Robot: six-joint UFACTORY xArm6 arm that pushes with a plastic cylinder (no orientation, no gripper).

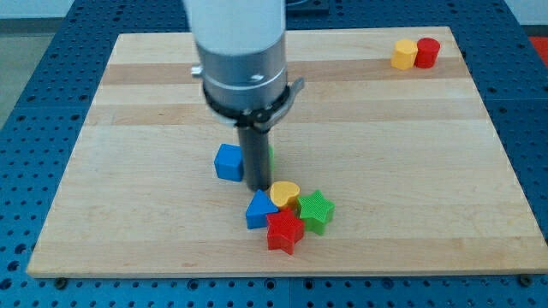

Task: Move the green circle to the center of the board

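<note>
My tip [257,186], the lower end of the plain rod that served as end effector, rested on the tabletop [411,171]; the rod had no jaws and held nothing. Directly behind the rod, a sliver of the green circle [270,157] showed at its right edge, touching or just beside it; most of that block was hidden by the rod. Just to the view's left of the tip sat a blue block [229,162], roughly cube-shaped. Just below the tip lay a tight cluster: a yellow heart-shaped block [285,194] nearest, to the tip's lower right, a blue triangular block [260,210] under the tip, a green star [316,210] further right, and a red star [285,232] lowest. Well apart, toward the view's top right corner, a yellow block [404,54] and a red block [427,52] stood touching.
</note>
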